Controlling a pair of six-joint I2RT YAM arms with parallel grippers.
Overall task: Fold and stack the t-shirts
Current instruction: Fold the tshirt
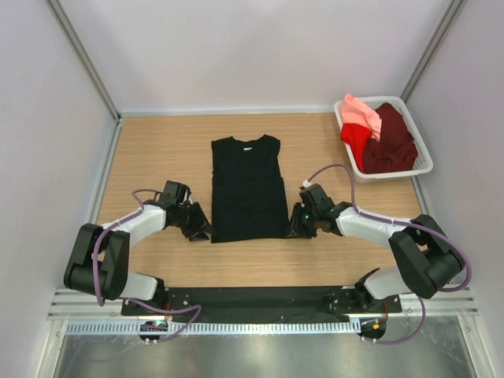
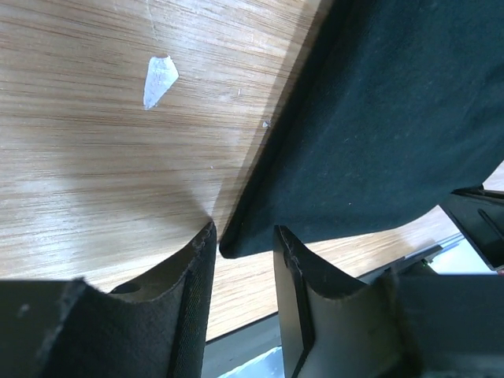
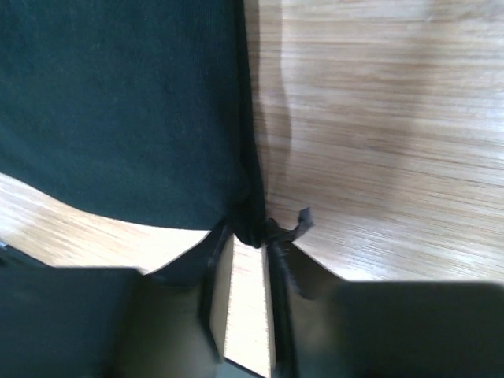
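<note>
Black t-shirt (image 1: 246, 189): lies flat in the middle of the table (image 1: 157, 150), collar to the far side, hem to the near side, sleeves already tucked in so that it reads as a narrow rectangle.
Other shirts: salmon-pink shirt (image 1: 362, 114), red shirt (image 1: 356, 142) and maroon shirt (image 1: 391, 142) are heaped in the white basket (image 1: 397, 173) at the far right, well apart from my work.
Step in hand: I judge this to be the grab for the lengthwise fold, with one pincer at each near corner of the hem.
Left gripper (image 1: 197, 224): set at the near-left corner. Its fingers (image 2: 197, 268) stand either side of the cloth corner with a narrow gap, and I see no pinch yet.
Right gripper (image 1: 298, 223): set at the near-right corner, jaws narrow. The corner is bunched up between the fingers (image 3: 216, 260), so I take it as holding the cloth.
Next move calls for: a firm pinch on the left corner, then an even lift of both corners and a carry toward the collar, keeping the hem taut so the shirt folds square.
Top view alone gives: the whole shirt, the basket and both arms.
Wrist views alone give: the jaw gaps, the bunched corner, and a small white scrap (image 2: 159, 79) on the wood left of the shirt.
</note>
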